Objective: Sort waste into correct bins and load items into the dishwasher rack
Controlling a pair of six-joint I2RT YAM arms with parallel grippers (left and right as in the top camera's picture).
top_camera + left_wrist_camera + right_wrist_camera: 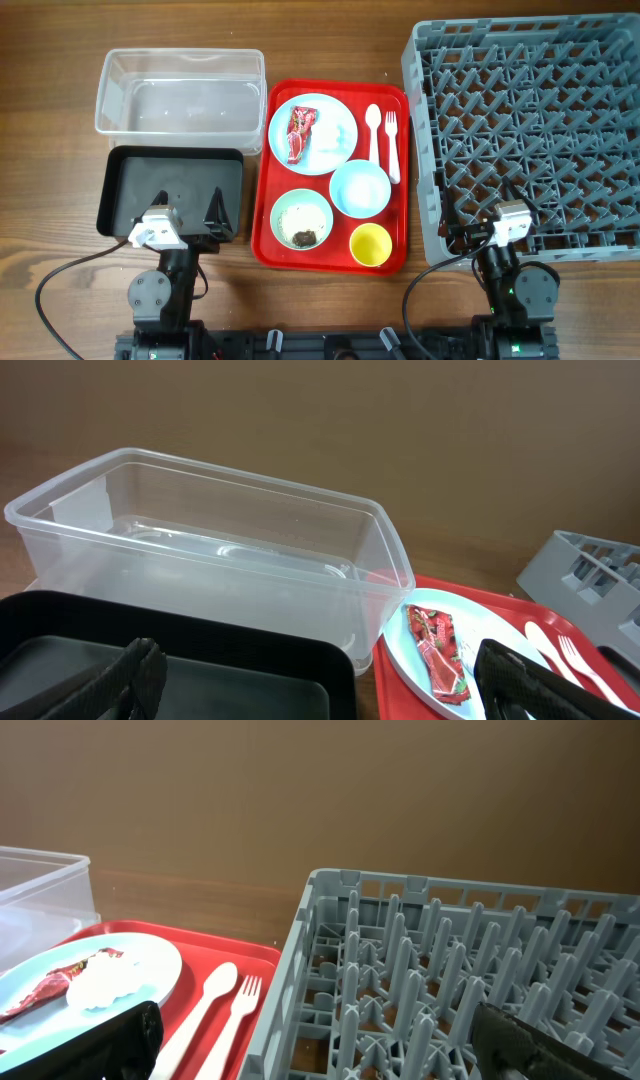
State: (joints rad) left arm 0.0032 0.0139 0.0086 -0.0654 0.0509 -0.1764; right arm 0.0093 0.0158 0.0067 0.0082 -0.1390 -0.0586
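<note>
Nearest the robot, the left gripper (pixel 188 211) hovers over the near edge of the black tray (pixel 175 175), fingers spread wide, holding nothing. The right gripper (pixel 322 1042) sits over the near-left corner of the grey rack (pixel 530 120), also spread apart and not holding anything.

A red serving tray (pixel 262 200) lies between the black tray and the rack on the wooden table (pixel 50 150). At its near edge are a yellow cup (pixel 370 244), upright, and to the left of it a green bowl (pixel 300 221) with whitish food scraps and dark bits (pixel 303 235) inside. Just behind the cup is a blue bowl (pixel 360 187), upright. Further back is a blue plate (pixel 338 150) carrying a red wrapper (pixel 300 133) and a white tissue (pixel 325 133), the two touching. The print on the wrapper is too small to read. A white spoon (pixel 373 130) and fork (pixel 392 140) lie side by side right of the plate, heads pointing away.

Farthest on the left, a clear tub (pixel 180 90) stands behind the black tray, just beside it.
</note>
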